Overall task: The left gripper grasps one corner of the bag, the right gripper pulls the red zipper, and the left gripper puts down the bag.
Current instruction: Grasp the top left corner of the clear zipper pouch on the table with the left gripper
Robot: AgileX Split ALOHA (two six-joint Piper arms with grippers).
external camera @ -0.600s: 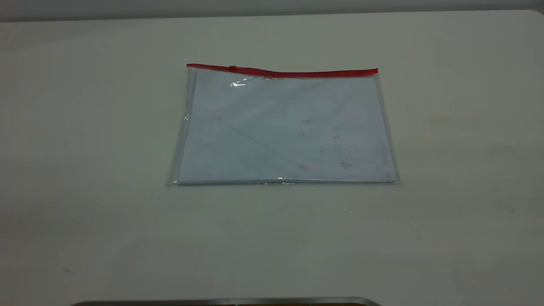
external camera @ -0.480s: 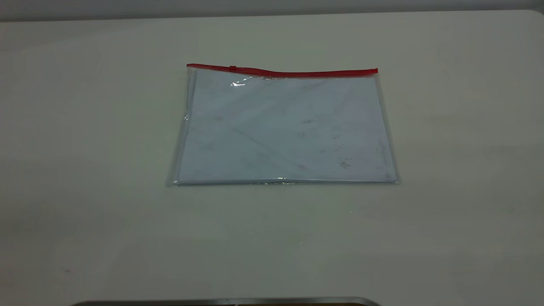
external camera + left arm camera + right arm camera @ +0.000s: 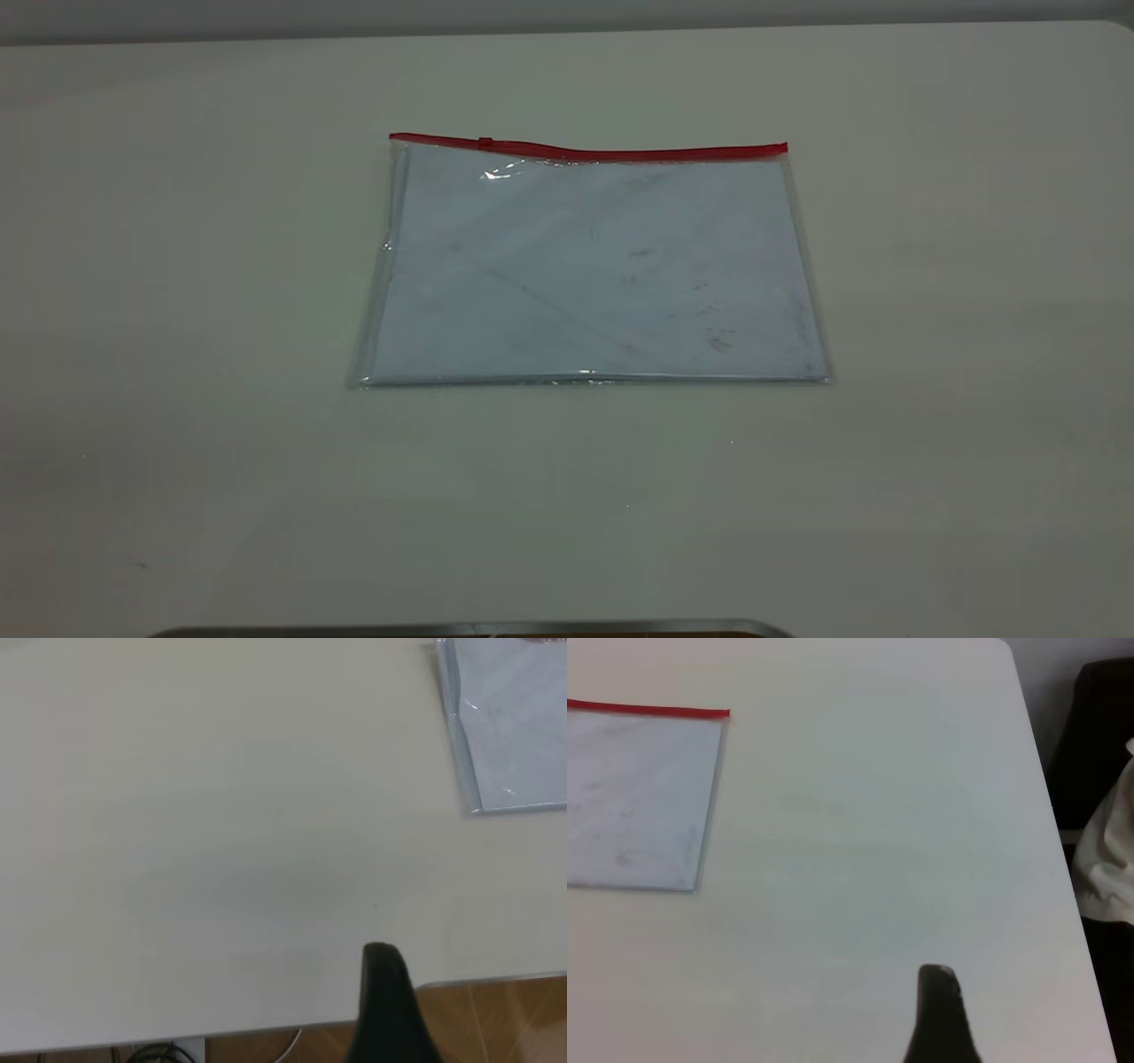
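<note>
Lying flat mid-table, bag, red zipper along far edge

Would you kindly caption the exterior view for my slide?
Clear zip bag with red zipper lying flat on the table.

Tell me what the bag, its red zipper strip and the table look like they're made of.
The bag: likely clear glossy plastic, with glints and a pale sheet showing through. The red zipper: probably plastic, thin and smooth. The table: matte off-white surface, possibly laminate; can't tell for sure.
</note>
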